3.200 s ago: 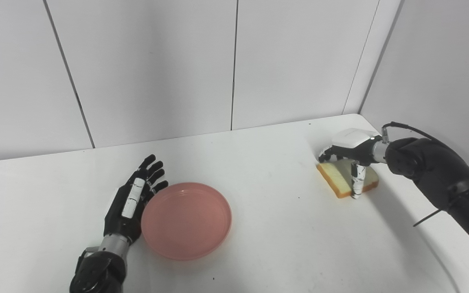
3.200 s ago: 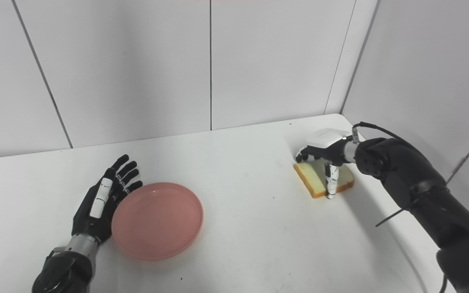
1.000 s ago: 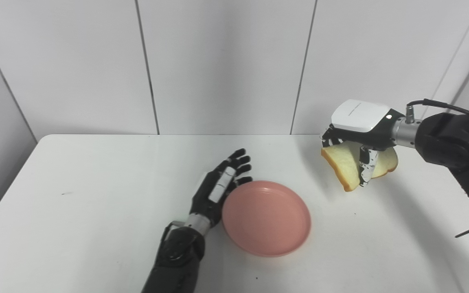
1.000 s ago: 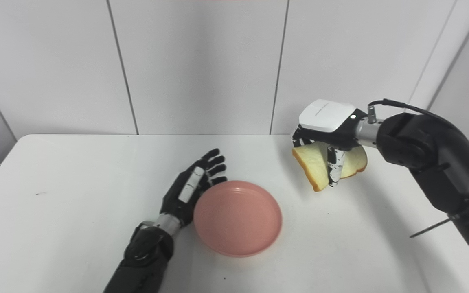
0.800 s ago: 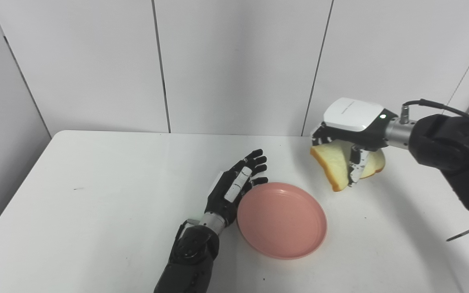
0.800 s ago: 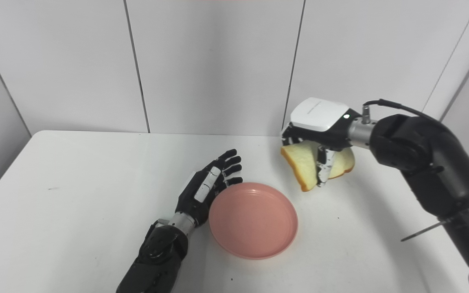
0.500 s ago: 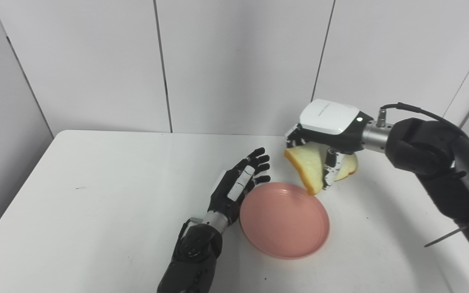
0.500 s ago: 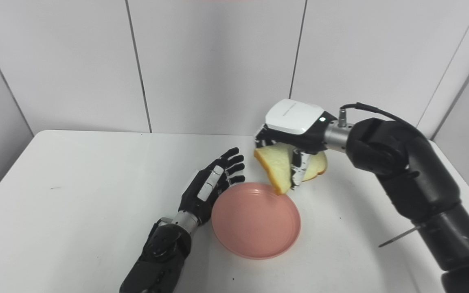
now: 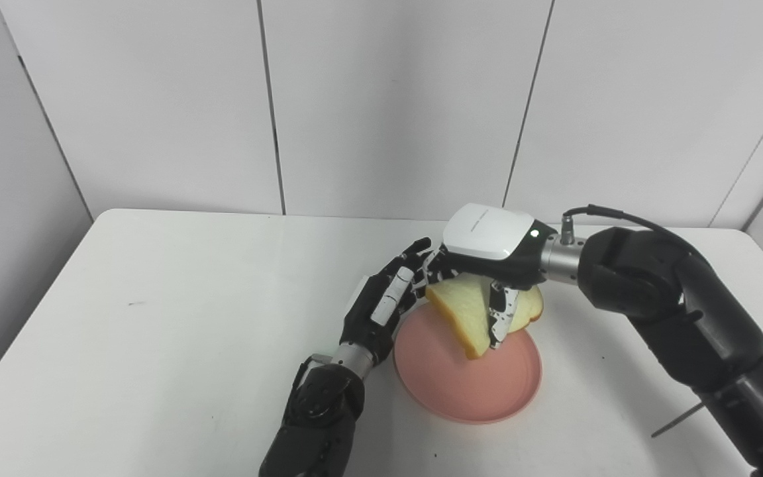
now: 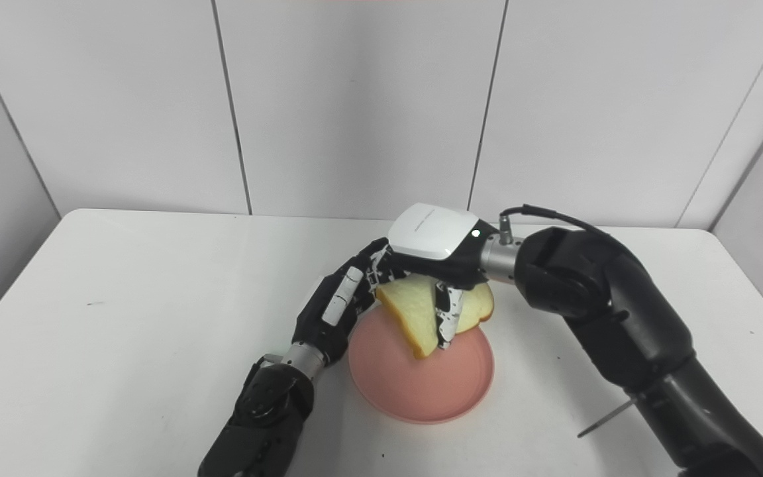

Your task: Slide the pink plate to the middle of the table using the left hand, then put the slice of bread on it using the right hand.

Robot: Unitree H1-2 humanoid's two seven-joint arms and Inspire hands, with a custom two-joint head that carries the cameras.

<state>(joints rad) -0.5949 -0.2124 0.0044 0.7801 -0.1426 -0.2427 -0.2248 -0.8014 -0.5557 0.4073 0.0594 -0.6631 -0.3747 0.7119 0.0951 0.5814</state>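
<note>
My right hand (image 9: 487, 255) carried bread slice (image 9: 471, 311) over pink plate (image 9: 481, 391), pinching it; my left hand (image 9: 381, 305) flat, fingers spread, beside plate.

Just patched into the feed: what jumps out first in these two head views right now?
The right hand stands out, shut on the slice of bread, holding it tilted above the pink plate near the table's middle, with the lower corner hanging over the plate's inside. The left hand lies open along the plate's left rim, its fingertips close to the right hand.
</note>
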